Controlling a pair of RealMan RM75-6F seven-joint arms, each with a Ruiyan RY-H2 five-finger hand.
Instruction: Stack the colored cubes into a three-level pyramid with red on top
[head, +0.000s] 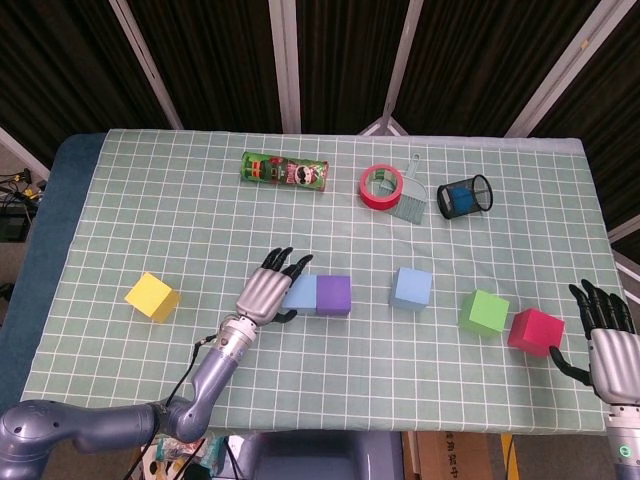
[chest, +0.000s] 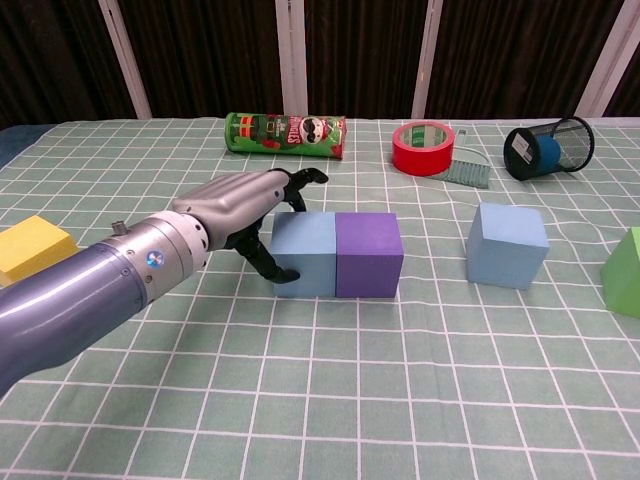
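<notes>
Only the base has begun: the left hand (chest: 235, 205), fingers spread, presses a light-blue cube (chest: 304, 253) against the purple cube (chest: 368, 254), red cube (head: 535, 331) unstacked at four o'clock beside the open, empty right hand (head: 603, 330).

Left hand (head: 268, 291) rested against light blue cube (head: 301, 292), which touched purple cube (head: 333, 296). Second light blue cube (head: 411, 288) sat apart, then green cube (head: 484, 312) beside red cube (head: 535, 331). Right hand (head: 606, 331) was spread near the red one. Yellow cube (head: 152, 297) lay far left.
</notes>
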